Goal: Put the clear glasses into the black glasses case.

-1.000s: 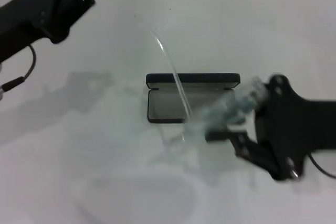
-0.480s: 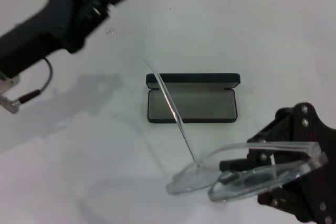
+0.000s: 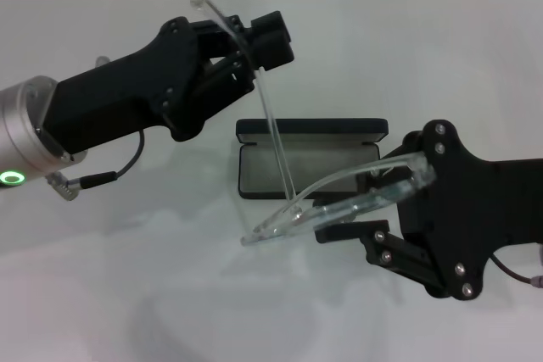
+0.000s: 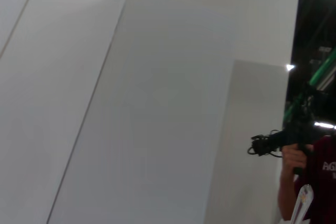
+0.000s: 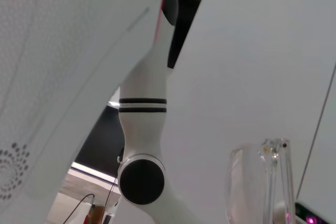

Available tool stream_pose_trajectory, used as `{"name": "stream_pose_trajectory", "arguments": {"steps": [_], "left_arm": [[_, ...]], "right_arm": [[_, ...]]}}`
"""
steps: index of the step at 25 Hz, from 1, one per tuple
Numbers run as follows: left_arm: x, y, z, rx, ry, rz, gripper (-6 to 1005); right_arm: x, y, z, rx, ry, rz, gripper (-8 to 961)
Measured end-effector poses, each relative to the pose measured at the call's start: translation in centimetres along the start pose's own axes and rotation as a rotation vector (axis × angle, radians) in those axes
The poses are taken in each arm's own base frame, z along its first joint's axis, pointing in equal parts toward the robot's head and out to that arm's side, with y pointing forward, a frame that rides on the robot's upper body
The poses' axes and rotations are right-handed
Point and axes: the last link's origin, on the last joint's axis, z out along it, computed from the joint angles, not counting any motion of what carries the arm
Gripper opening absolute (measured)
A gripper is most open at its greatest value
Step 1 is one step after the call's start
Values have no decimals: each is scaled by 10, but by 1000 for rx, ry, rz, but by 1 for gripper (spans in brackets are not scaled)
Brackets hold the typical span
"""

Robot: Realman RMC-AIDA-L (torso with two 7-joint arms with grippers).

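1. The clear glasses [image 3: 339,201] are up in the air, above the white tabletop [image 3: 127,294] and just in front of the case.
2. The right pincer [image 3: 373,209] is clamped on the glasses at the front frame, on its right end. The lenses lie nearly flat and tip down toward the left.
3. One thin clear arm of the glasses sticks up tall from the left lens. It crosses in front of the case and its curved tip reaches up beside the left pincer [image 3: 254,40].
4. The left pincer is up high, behind and to the left of the case. It is right at the thin clear arm, but I cannot tell if it is touching it. Its fingers are nearly together.
5. The black glasses case [image 3: 310,158] lies flat on the tabletop in the middle. Its lid is open and stands up at the back. The grey inside shows.
6. In the right wrist view, a bit of the clear glasses [image 5: 262,187] shows close up, with a white robot arm part [image 5: 143,145] behind it.
7. In the left wrist view, a person in a dark red shirt [image 4: 317,182] holds a black camera [image 4: 283,140]. The shirt has white letters, but they are too cut off to read.
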Motion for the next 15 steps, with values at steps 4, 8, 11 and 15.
{"name": "stream_pose_trajectory", "arguments": {"steps": [4, 8, 11, 15], "left_arm": [[1, 0, 3, -13, 0, 4, 170], [2, 1, 4, -24, 1, 7, 171], [3, 2, 6, -40, 3, 11, 171], [3, 4, 7, -62, -1, 15, 171]], "right_arm": [[7, -2, -2, 20, 11, 26, 71], [12, -5, -3, 51, 34, 31, 71], [15, -7, -3, 69, 46, 35, 71], [18, -9, -4, 92, 54, 41, 71]]}}
